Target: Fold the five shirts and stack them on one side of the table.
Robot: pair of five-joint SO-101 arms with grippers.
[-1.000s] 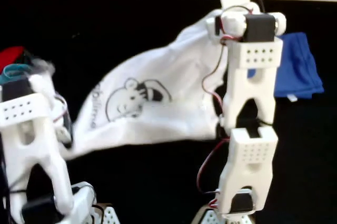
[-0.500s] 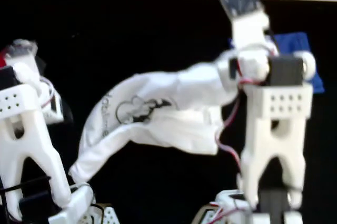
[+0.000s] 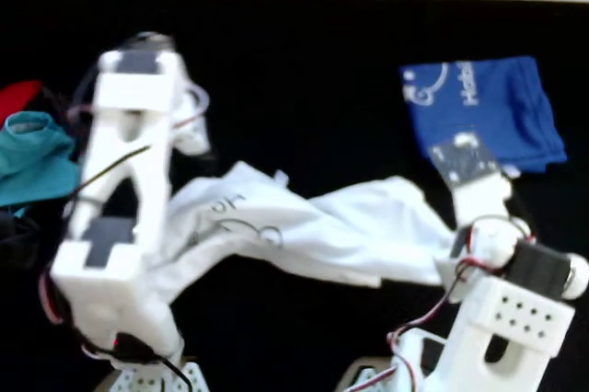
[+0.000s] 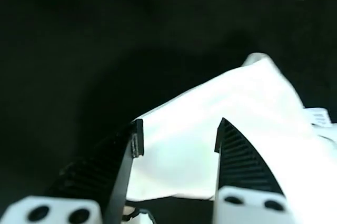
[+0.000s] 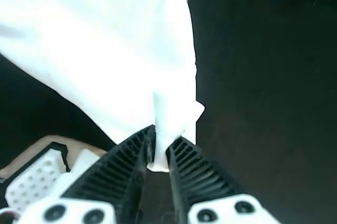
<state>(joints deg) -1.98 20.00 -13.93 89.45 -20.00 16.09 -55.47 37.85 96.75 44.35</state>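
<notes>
A white shirt (image 3: 313, 226) with a printed drawing lies crumpled across the middle of the black table (image 3: 304, 61). In the right wrist view my right gripper (image 5: 160, 139) is shut on a fold of the white shirt (image 5: 105, 40) at its right end. My left gripper (image 4: 179, 129) stands open, its two fingers wide apart over the white shirt (image 4: 210, 129). The left arm (image 3: 120, 190) covers the shirt's left end in the high view. The right arm (image 3: 502, 309) is low at the near right. A folded blue shirt (image 3: 479, 107) lies at the far right.
A teal shirt (image 3: 32, 157) and a red shirt (image 3: 18, 98) are bunched at the table's left edge. Bare black cloth runs along the far middle of the table. The arm bases stand at the near edge.
The white shirt, held up and stretched a second ago, has come down onto the table. The right arm swung down towards the near edge. The left arm moved in over the shirt.
</notes>
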